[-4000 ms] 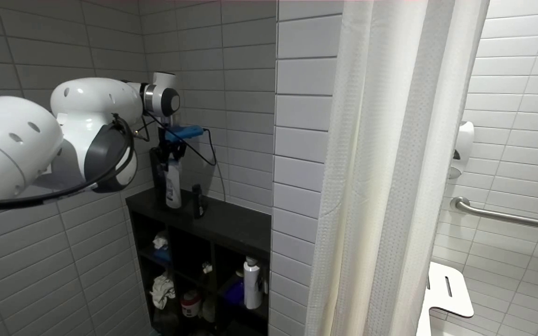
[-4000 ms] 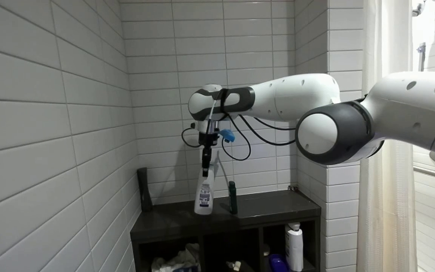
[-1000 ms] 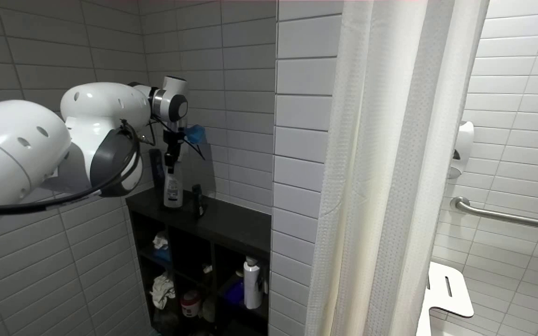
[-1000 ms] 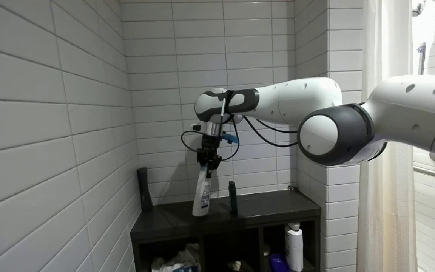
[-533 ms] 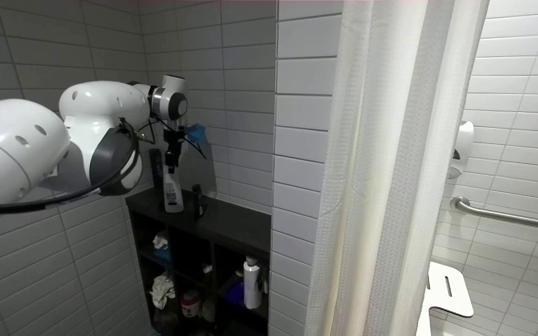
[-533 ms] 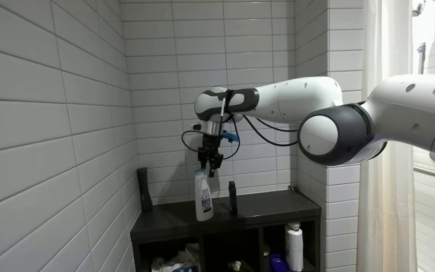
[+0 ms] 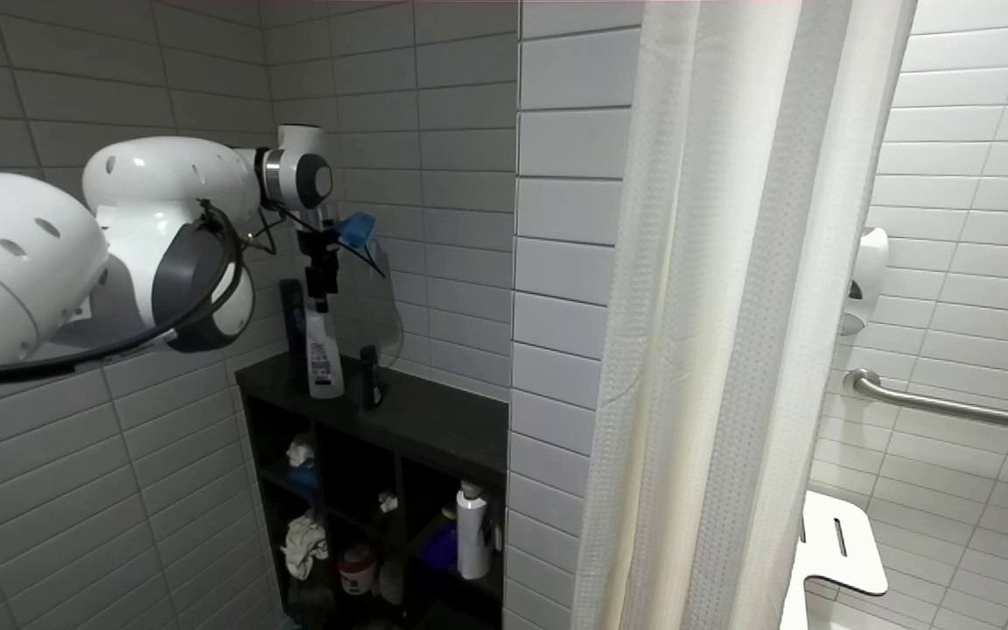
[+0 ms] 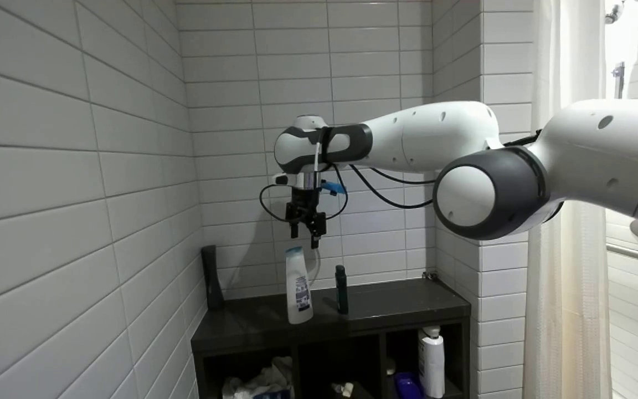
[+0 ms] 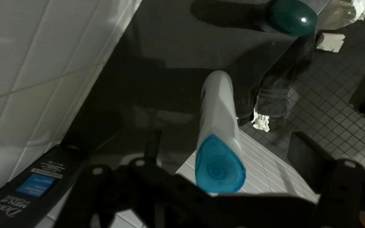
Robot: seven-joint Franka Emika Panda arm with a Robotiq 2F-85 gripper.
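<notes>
A white bottle (image 8: 299,291) with a blue cap (image 9: 219,167) stands on top of the dark shelf unit (image 8: 402,299). In the exterior view it looks slightly tilted. Directly above the cap hangs my gripper (image 8: 304,241), pointing down, its fingers spread apart and touching nothing. From the wrist view, the cap lies between the two fingers, with space on both sides. A dark green bottle (image 8: 341,291) stands beside the white one. Near the side wall is a black bottle (image 9: 27,190), its label facing up in the wrist view.
Tiled walls (image 8: 297,83) close in behind and beside the shelf. Its compartments hold cloths (image 8: 269,377), a white bottle (image 8: 433,360) and a purple item (image 8: 407,385). A pale curtain (image 7: 723,306) hangs beyond the wall corner. Cables (image 8: 263,208) loop round the wrist.
Earlier the gripper was shut on the white bottle's upper end, tilting it a second ago. Since then the bottle has straightened somewhat, the fingers have spread, and the gripper has risen off the cap.
</notes>
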